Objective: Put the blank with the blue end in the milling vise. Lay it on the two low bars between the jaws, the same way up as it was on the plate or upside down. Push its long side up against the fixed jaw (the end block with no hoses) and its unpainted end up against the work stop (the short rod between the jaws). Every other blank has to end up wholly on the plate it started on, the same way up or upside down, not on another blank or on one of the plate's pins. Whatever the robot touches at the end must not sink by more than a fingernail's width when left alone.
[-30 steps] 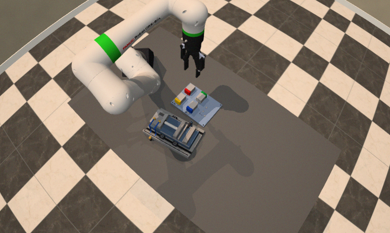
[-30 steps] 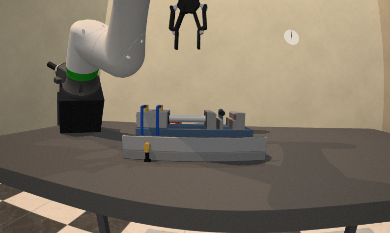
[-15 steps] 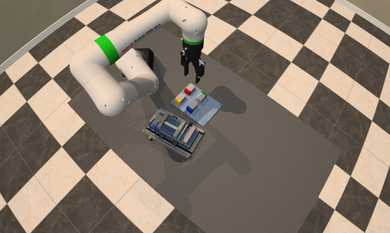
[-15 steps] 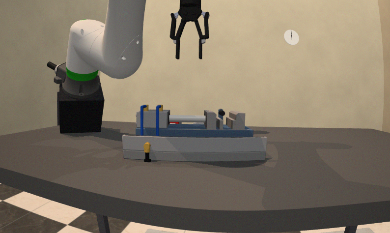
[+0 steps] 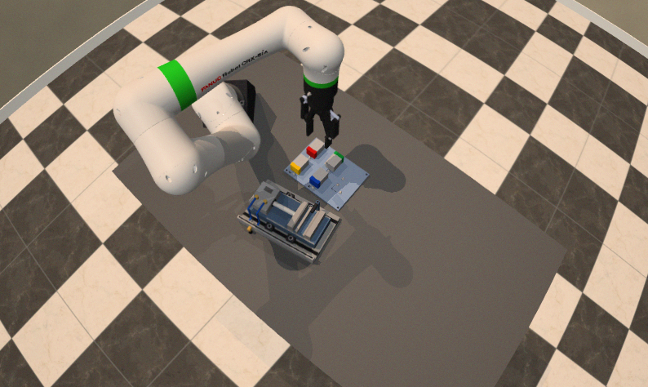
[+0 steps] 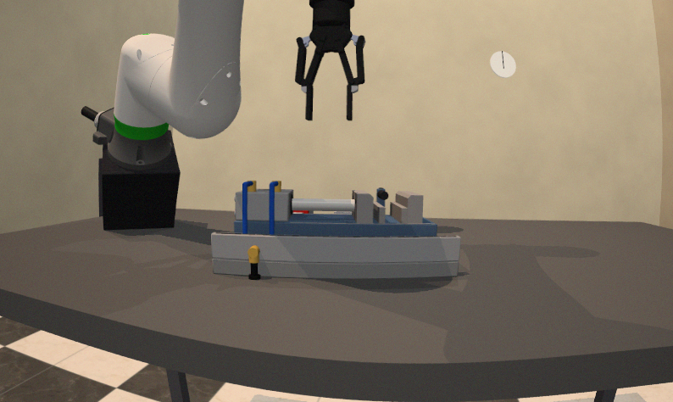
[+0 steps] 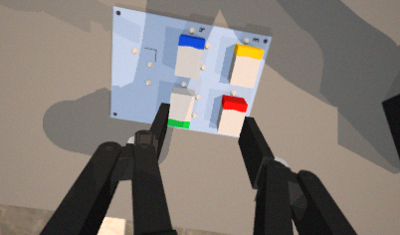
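Blue paint marks one end of the block (image 5: 317,177) that the task wants, and it lies on the pale plate (image 5: 352,184) with three others: red-tipped (image 5: 314,148), yellow-tipped (image 5: 299,163) and green-tipped (image 5: 334,161). Small pins (image 7: 203,67) stand close beside each block, presumably to keep them from sliding and to fix each one's place. The four blocks sit apart from one another, which leaves room for a finger to come down on either side.

High above the plate's far edge hangs the claw (image 6: 329,116), pointing straight down, its fingers about half apart with nothing between them. That spread looks wide enough to straddle a block across its narrow width. In the wrist view the fingertips frame the green and red blocks, while the blue-tipped one lies further off, on the side of the plate toward the vise (image 5: 290,218).

On the dark surface (image 6: 529,309) just beside the plate, the vise has its jaws standing apart, so the gap is ready to take the block. The block with no hoses (image 6: 408,206) sits at the end away from the blue tubes (image 6: 245,209). My judgement: the reach has only begun, and the claw must shift toward the blue-tipped block before it descends.
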You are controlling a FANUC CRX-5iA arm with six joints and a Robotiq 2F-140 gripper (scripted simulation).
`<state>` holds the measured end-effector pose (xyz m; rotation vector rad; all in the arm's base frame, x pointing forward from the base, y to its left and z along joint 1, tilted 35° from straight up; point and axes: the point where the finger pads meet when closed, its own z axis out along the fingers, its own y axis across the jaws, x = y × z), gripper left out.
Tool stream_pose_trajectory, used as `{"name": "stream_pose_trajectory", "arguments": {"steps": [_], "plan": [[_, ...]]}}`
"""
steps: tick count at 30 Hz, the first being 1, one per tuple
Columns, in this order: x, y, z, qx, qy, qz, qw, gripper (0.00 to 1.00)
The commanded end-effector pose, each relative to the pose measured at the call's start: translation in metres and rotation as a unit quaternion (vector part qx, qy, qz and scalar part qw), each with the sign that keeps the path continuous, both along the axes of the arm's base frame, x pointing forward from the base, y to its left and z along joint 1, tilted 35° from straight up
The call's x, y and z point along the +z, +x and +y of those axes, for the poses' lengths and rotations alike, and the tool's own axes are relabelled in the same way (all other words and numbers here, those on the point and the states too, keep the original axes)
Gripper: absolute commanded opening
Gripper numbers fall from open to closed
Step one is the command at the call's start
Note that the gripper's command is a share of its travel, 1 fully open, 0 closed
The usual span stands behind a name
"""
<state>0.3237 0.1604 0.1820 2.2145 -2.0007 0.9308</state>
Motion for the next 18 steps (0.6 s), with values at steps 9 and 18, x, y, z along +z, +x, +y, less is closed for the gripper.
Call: {"name": "stream_pose_trajectory", "arguments": {"steps": [9, 18], "plan": [[-0.017, 0.017, -0.015, 0.0, 0.001, 0.0, 1.0, 0.51], [-0.035, 0.035, -0.031, 0.0, 0.001, 0.0, 1.0, 0.51]]}}
